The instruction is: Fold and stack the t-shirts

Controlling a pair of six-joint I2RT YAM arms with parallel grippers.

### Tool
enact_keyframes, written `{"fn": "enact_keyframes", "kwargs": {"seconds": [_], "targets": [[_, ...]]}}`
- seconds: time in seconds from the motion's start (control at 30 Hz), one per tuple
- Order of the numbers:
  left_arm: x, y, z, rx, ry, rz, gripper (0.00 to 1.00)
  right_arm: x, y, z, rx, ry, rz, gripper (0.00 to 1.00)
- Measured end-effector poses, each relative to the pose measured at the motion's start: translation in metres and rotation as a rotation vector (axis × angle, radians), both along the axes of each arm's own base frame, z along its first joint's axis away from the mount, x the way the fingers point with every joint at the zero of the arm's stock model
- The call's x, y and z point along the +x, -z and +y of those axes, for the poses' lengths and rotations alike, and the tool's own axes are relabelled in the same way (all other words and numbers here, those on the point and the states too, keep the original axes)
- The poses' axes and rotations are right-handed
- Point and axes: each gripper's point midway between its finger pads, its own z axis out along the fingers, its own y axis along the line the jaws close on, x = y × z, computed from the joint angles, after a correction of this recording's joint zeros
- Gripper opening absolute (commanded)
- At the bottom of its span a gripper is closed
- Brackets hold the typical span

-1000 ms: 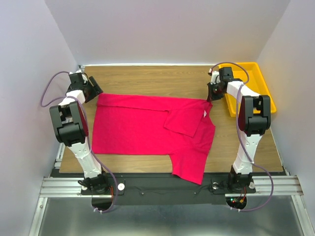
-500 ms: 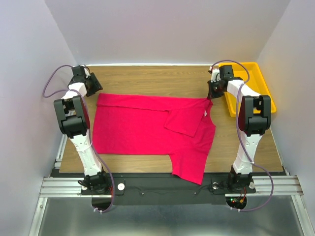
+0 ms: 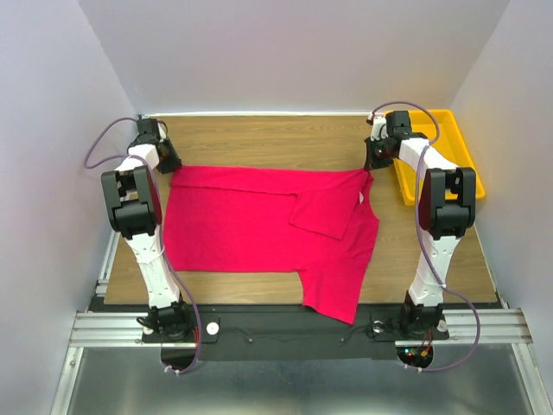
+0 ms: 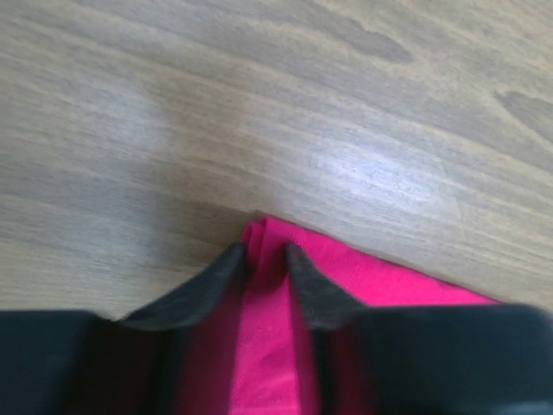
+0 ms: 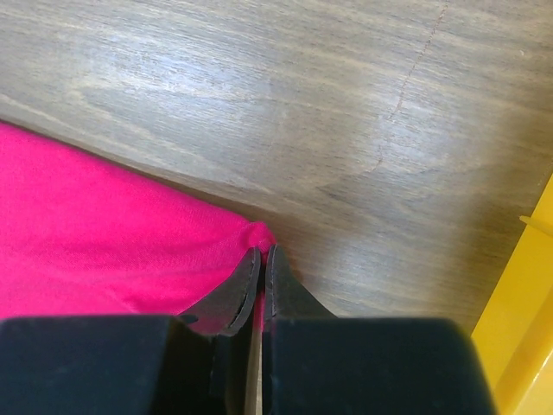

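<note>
Right now my right gripper is pinched flat on one far corner of the crimson-pink short-sleeved cotton t-shirt. My left gripper straddles the other far corner, jaws partly apart with a fold of cloth between them; not clamped yet, I judge. Holding both corners would let me lift that edge evenly for a fold. The wrist views show these grips. Only the overhead view shows the shirt spread across the brown wooden table, with the yellow plastic tray just right of my right hand.
</note>
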Motion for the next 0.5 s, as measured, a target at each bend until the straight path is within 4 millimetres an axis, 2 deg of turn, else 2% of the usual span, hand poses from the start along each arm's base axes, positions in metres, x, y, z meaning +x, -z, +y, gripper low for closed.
{"fn": "enact_keyframes", "kwargs": {"seconds": [0.03,0.07,0.17,0.3,0.5], "targets": [[0.001,-0.001,0.001,0.007,-0.002,0.001,0.25,0.0,0.0,0.0,0.0,0.0,0.0,0.0],[0.002,-0.001,0.002,0.01,-0.003,0.003,0.15,0.0,0.0,0.0,0.0,0.0,0.0,0.01],[0.003,0.001,0.001,0.011,-0.001,0.01,0.0,0.003,-0.001,0.0,0.0,0.0,-0.004,0.0],[0.004,0.001,0.001,0.012,-0.006,0.014,0.0,0.009,-0.005,0.0,-0.003,-0.005,-0.018,0.01],[0.017,-0.001,0.005,0.015,-0.036,0.002,0.0,0.031,-0.011,-0.001,-0.014,-0.008,-0.06,0.01]]}}
